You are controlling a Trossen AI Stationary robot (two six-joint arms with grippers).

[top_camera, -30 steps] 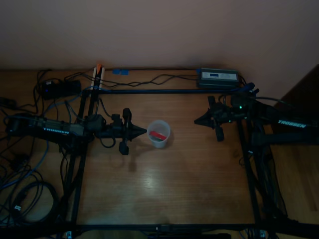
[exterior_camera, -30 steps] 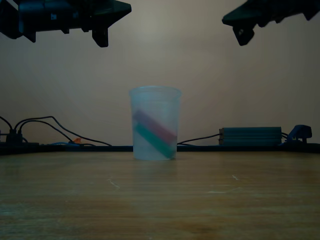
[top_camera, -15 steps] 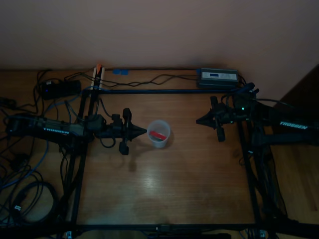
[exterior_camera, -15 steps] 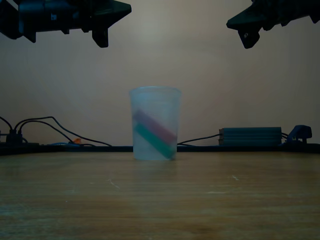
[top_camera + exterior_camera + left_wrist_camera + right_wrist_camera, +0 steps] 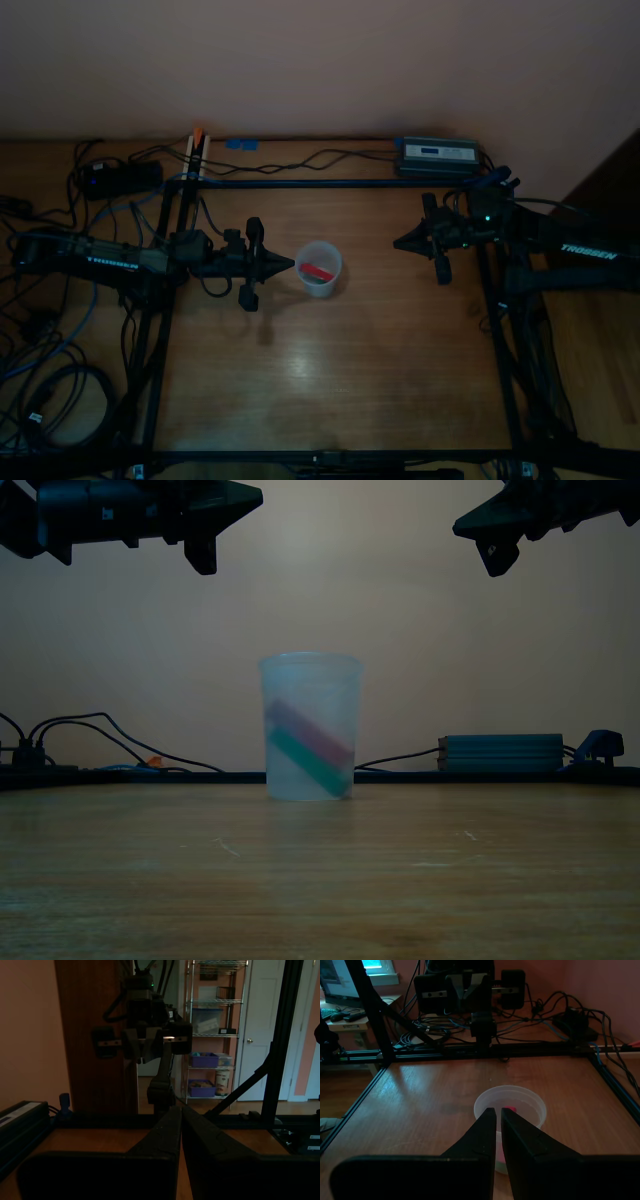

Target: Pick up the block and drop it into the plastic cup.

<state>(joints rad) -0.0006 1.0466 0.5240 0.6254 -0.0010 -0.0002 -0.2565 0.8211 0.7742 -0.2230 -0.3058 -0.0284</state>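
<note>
The red block lies inside the plastic cup, leaning with its long axis slanted, high end toward the exterior view's left. The cup stands upright mid-tabletop. The left gripper, jaws pressed together, hangs beside and above the cup's rim; the right gripper, jaws also pressed together, is well apart.

I see my right gripper with its fingers pressed together before the plastic cup, a bit of the red block showing inside it.
</note>
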